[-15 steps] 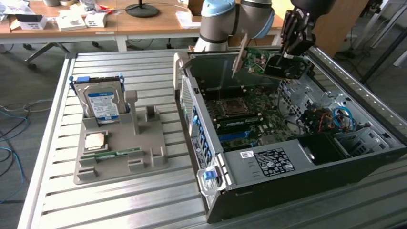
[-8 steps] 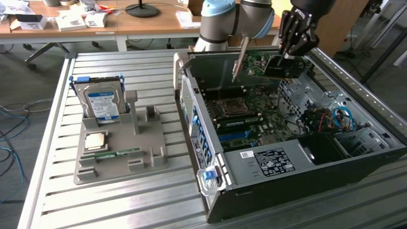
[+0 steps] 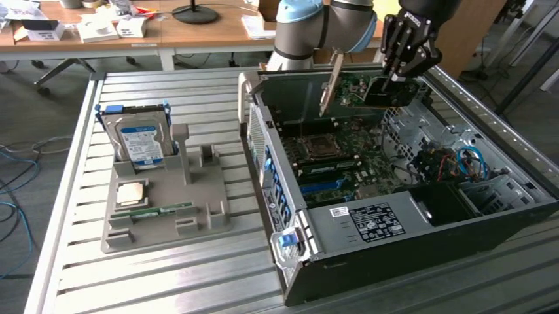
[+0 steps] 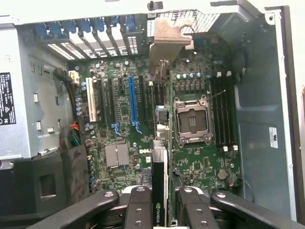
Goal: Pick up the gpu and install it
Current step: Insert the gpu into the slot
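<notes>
1. You've got the pincer (image 3: 395, 77) clamped on the gpu (image 3: 363, 90). In the exterior view the black fingers come down onto the card's top edge, and the card hangs straight below them.
2. Look at the wrist view. The gpu (image 4: 159, 177) runs edge-on right down the middle, and a dark finger (image 4: 139, 205) presses each flat side, so the card sits squarely between the jaws of the pincer (image 4: 164, 192).
3. The card's metal bracket (image 3: 331, 84) points away from the pincer, toward the rear wall of the open computer case (image 3: 262, 152). In the wrist view that bracket (image 4: 167, 42) lies at the far end of the card.
4. The gpu is held up over the motherboard (image 3: 371, 140) inside the case. It stands on edge and is not seated in any slot.
5. From the wrist view, the card's line falls between the long blue slot (image 4: 132, 99) and the CPU socket (image 4: 193, 121). The white slot (image 4: 90, 100) lies further off, beyond the blue one.
6. Out on the slatted metal counter (image 3: 175, 269), at the exterior view's left, the grey holder (image 3: 199, 196) stands well apart from the pincer.
7. The hard drive (image 3: 141, 140) stands upright in that holder, and the green memory stick (image 3: 162, 211) lies flat near its front.
</notes>
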You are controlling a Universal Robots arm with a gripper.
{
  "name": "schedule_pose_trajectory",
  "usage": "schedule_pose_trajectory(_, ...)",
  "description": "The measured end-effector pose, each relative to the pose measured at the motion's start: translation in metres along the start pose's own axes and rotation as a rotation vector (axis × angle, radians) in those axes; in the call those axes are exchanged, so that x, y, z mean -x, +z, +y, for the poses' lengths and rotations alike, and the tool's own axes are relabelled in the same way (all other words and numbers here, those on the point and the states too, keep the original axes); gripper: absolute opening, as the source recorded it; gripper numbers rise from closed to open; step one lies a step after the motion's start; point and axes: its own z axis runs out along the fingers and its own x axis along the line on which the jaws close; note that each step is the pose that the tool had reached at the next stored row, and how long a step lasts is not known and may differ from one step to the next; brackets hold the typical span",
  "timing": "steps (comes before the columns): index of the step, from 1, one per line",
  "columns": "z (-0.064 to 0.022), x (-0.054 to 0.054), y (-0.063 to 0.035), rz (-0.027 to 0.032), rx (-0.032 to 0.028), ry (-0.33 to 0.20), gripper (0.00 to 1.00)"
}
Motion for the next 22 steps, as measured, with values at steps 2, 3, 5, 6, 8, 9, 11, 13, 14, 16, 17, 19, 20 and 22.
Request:
schedule_pose_trajectory(2,0.0000,0.0000,0.0000,0.0002,0.0001,-0.004,0.26)
schedule_pose_trajectory(3,0.0000,0.0000,0.0000,0.0003,0.0001,-0.009,0.26)
schedule_pose_trajectory(5,0.0000,0.0000,0.0000,0.0003,-0.0002,-0.024,0.26)
schedule_pose_trajectory(6,-0.0001,0.0000,0.0001,0.0002,-0.0004,-0.031,0.26)
schedule_pose_trajectory(8,-0.0001,0.0000,0.0001,0.0006,-0.0006,-0.042,0.26)
schedule_pose_trajectory(9,-0.0001,0.0000,0.0001,0.0009,-0.0007,-0.046,0.26)
schedule_pose_trajectory(11,0.0000,0.0000,0.0001,0.0010,-0.0006,-0.050,0.26)
schedule_pose_trajectory(13,0.0000,0.0000,0.0001,0.0010,-0.0006,-0.050,0.26)
schedule_pose_trajectory(14,0.0000,0.0000,0.0001,0.0011,-0.0006,-0.050,0.26)
schedule_pose_trajectory(16,0.0001,0.0000,0.0001,0.0010,-0.0007,-0.050,0.26)
schedule_pose_trajectory(17,0.0004,0.0000,0.0002,0.0007,-0.0016,-0.050,0.26)
schedule_pose_trajectory(19,0.0008,0.0000,0.0002,-0.0010,-0.0051,-0.051,0.26)
schedule_pose_trajectory(20,0.0011,-0.0001,0.0002,-0.0019,-0.0073,-0.051,0.26)
schedule_pose_trajectory(22,0.0018,-0.0002,0.0003,-0.0049,-0.0126,-0.052,0.26)
